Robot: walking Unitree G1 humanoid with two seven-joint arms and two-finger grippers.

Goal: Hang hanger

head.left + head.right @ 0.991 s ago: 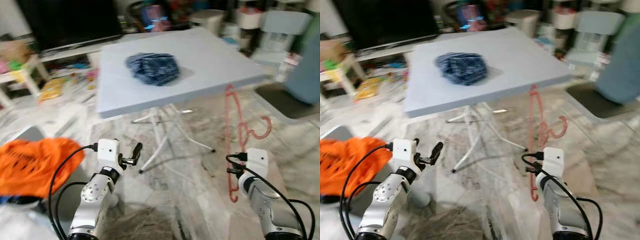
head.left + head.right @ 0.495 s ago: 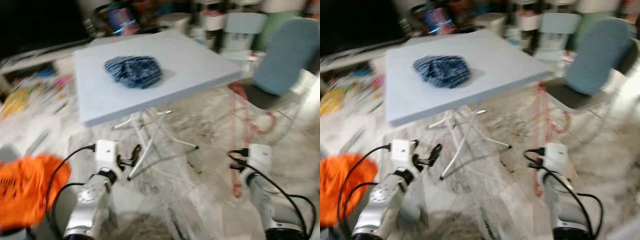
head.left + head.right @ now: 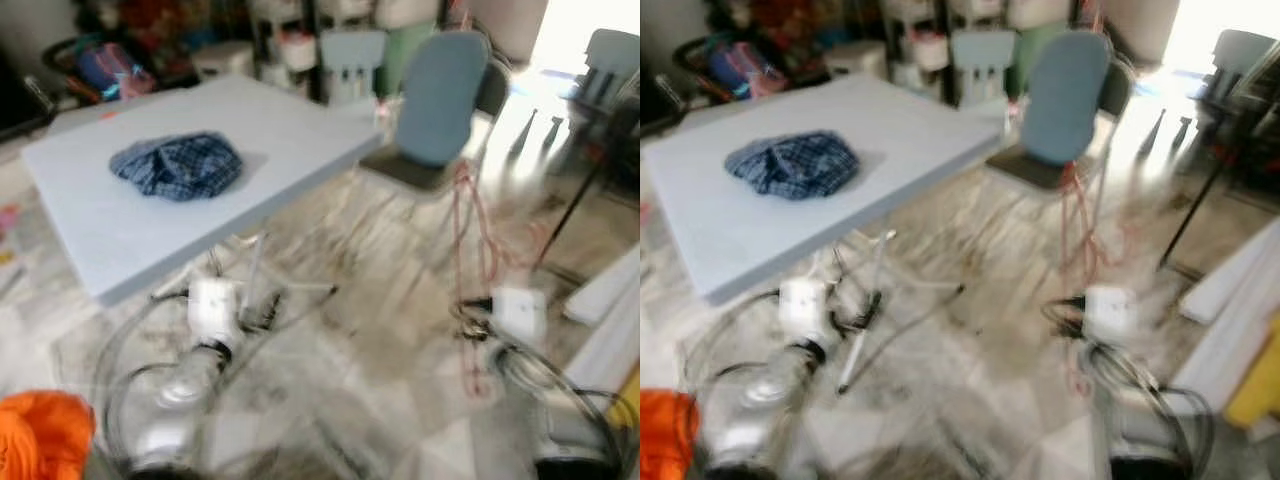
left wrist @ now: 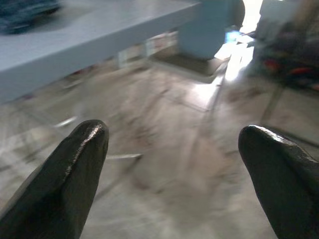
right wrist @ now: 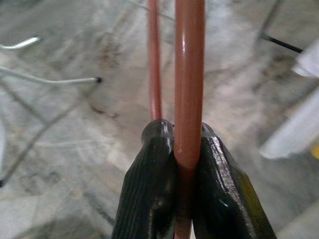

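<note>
A salmon-red hanger (image 3: 470,250) stands upright over the floor on my right, its hook out to the right and one end up near the chair seat. My right gripper (image 3: 472,328) is shut on it low down; in the right wrist view the two black fingers (image 5: 154,149) pinch one red bar (image 5: 189,59), and a thinner bar runs beside it. My left gripper (image 3: 266,308) is held low in front of the table. Its fingers (image 4: 75,164) are spread wide with nothing between them. The head views are blurred.
A light blue table (image 3: 120,230) with a blue plaid cloth (image 3: 178,165) stands to the left. A blue chair (image 3: 438,100) is ahead, beside the hanger. White boards (image 3: 612,290) and black stand legs (image 3: 585,185) lie right. Orange cloth (image 3: 40,445) sits at bottom left.
The whole picture has swung: the camera turned right, so the table slid left and the blue chair did too. My right gripper still holds the hanger, and the left stays open.
</note>
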